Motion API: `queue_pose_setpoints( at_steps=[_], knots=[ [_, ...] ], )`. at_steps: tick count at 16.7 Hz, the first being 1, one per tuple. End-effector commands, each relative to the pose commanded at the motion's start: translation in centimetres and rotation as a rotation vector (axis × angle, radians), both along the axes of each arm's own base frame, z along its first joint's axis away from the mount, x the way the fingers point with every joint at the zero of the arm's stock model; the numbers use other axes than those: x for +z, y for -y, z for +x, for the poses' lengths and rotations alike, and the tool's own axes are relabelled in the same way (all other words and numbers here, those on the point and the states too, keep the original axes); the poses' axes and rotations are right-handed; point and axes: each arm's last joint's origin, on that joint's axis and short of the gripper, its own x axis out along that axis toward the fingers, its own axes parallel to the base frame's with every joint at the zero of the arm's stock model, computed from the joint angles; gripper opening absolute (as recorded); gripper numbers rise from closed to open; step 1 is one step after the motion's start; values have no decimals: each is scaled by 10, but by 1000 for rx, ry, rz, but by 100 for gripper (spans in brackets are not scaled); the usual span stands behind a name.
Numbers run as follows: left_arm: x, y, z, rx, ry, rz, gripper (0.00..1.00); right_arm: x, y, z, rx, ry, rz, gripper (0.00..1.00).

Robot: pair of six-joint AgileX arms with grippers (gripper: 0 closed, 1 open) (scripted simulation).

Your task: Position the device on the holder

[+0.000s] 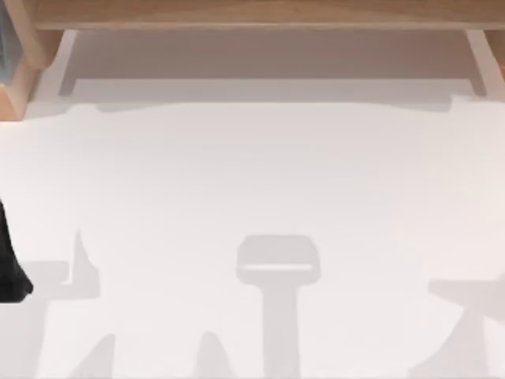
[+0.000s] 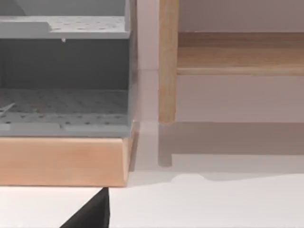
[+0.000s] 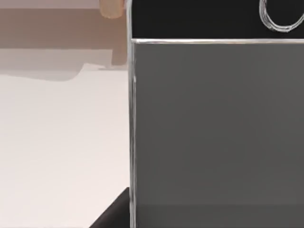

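White tabletop, bare across the middle, grey arm shadows along the near edge. Wooden frame runs along the far edge with pale legs at both far corners. Dark bit of the left arm pokes in at the table's left edge.

Left wrist view: grey pegboard shelf unit on a light wood base, sitting on the white top. Shelves look bare apart from a small pale mark on the lower one, too small to identify. Wooden post stands just beside the unit, wood rail behind it. Black corner of the left gripper at the frame edge; jaw opening can't be told.

Right wrist view: the device is right up against the camera, dark grey screen, black bezel, silver rim, round home button ring at the far end. White table beside it, wood post foot beyond. Black sliver of the right gripper just beside the device's rim; can't tell whether it grips the device or how wide it stands.
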Motion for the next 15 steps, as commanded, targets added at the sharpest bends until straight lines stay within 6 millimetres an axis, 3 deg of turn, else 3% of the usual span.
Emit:
queue_pose_setpoints(
  at_steps=[2,15],
  knots=[
    [0,0,0,0,0,0,100,0,0,0,0,0,0,0],
    [0,0,0,0,0,0,100,0,0,0,0,0,0,98]
  ],
)
